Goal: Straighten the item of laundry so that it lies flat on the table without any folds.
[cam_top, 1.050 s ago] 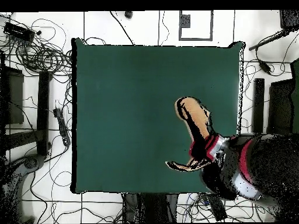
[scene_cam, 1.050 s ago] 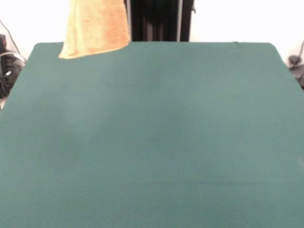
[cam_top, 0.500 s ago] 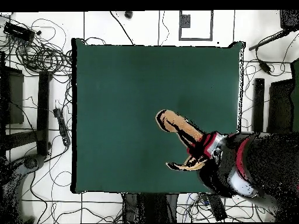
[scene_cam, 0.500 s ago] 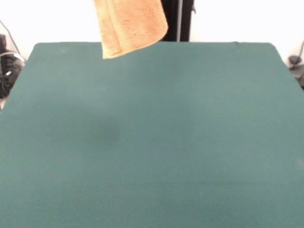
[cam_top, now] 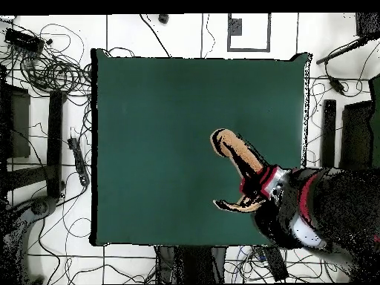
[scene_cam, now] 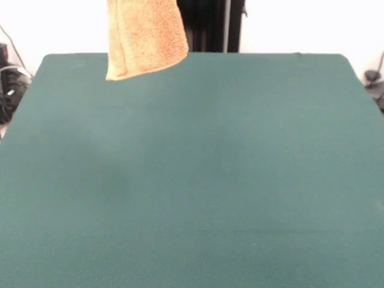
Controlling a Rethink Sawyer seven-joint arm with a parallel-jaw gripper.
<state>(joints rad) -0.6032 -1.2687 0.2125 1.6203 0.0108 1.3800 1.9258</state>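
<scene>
The item of laundry [scene_cam: 144, 38], a golden-tan terry towel, hangs folded in the air over the far left part of the table [scene_cam: 198, 180]. Its top runs out of the front view, and its lower edge is clear of the green cloth. A faint shadow lies on the cloth below it. In the overhead view the item of laundry [cam_top: 233, 151] trails from the end of the red and black arm [cam_top: 297, 202] above the table [cam_top: 163, 119]. My gripper [cam_top: 258, 184] is shut on the towel's upper end. The fingers themselves are hidden by cloth.
Tangled cables [cam_top: 52, 70] cover the floor left of the table, and dark equipment [cam_top: 355, 133] stands on the right. A black upright [scene_cam: 207, 25] rises behind the table's far edge.
In the front view the hanging towel swung right, then came partway back left. In the overhead view it shifted slightly with the arm's end.
</scene>
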